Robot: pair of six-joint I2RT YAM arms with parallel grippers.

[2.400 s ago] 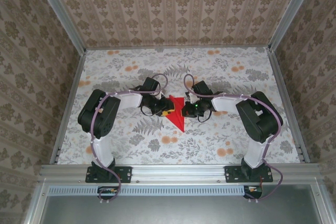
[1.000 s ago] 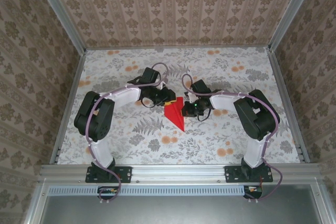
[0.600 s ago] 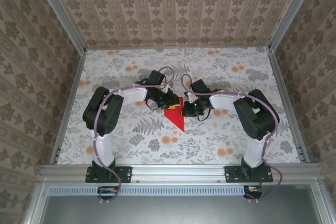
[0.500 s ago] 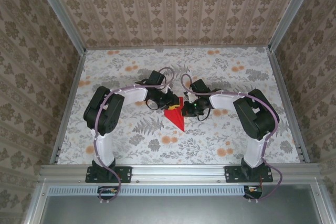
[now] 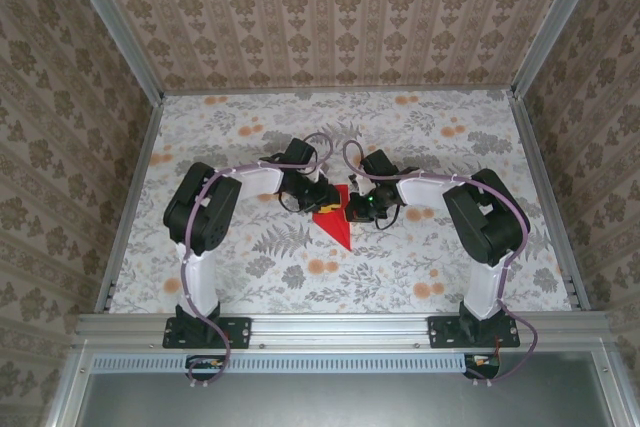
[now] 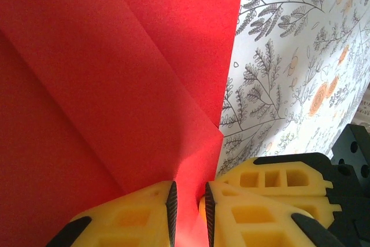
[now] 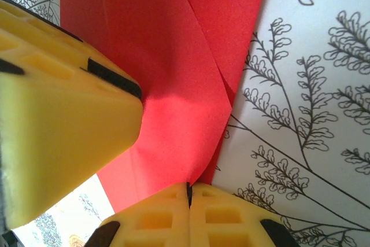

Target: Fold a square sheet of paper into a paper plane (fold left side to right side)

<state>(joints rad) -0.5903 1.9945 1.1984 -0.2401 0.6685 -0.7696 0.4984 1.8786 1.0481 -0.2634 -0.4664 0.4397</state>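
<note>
While only the right end effector pinches the paper plane (image 5: 334, 219) mid-tabletop, left end effector (image 6: 189, 209) and right end effector (image 7: 188, 194) flank your crease, tip toward the near edge.

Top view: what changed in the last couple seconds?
The left hand shifted slightly right over the paper plane; its elbow drew inward. Its fingers are part open over the paper. The right hand stayed clamped at the paper's right edge, and the near tip stayed put.

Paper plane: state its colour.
Plain bright red, unmarked. The paper plane shows best in the left wrist view, under the left tool's open fingers.
</note>
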